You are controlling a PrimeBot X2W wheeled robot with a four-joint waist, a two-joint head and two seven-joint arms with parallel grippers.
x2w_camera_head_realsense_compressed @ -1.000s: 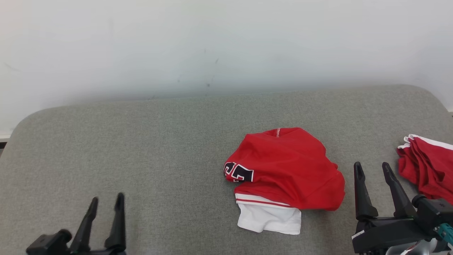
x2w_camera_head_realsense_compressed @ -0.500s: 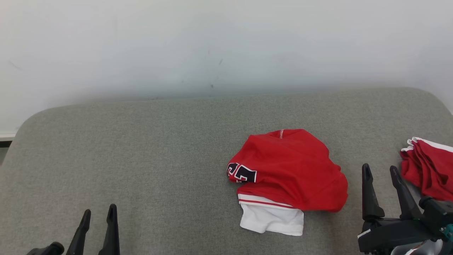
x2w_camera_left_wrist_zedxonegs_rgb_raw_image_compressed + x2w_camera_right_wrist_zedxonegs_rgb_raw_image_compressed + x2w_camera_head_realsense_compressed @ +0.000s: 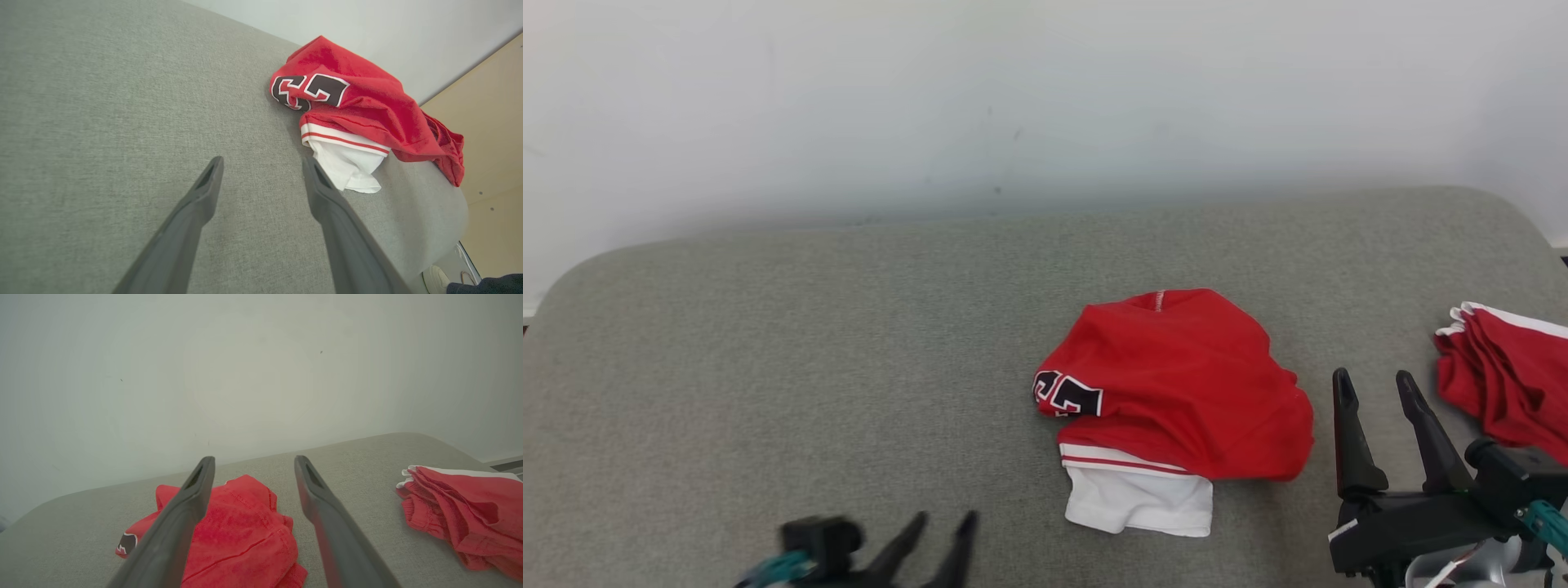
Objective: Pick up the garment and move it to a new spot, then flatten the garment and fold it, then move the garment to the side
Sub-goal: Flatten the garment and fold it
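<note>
The red garment (image 3: 1176, 384) lies in a crumpled heap on the grey cushion (image 3: 768, 367). It is right of the middle and closer to the front edge than the back, with a white bit (image 3: 1139, 506) poking out toward me. My right claw (image 3: 1374, 388) is the nearer one. It sits just beside the heap's right side, wide open and holding nothing. My left claw (image 3: 946, 523) is down by the front edge, left of the heap and farther off, also wide open and empty. The heap looks a bit wider than it is deep, so I think I should come in from the sides. The left wrist view shows the dark number (image 3: 310, 92) and the white bit close to one finger (image 3: 327, 196). The right wrist view shows another red pile (image 3: 461, 506) by the right edge, well apart from the heap.
</note>
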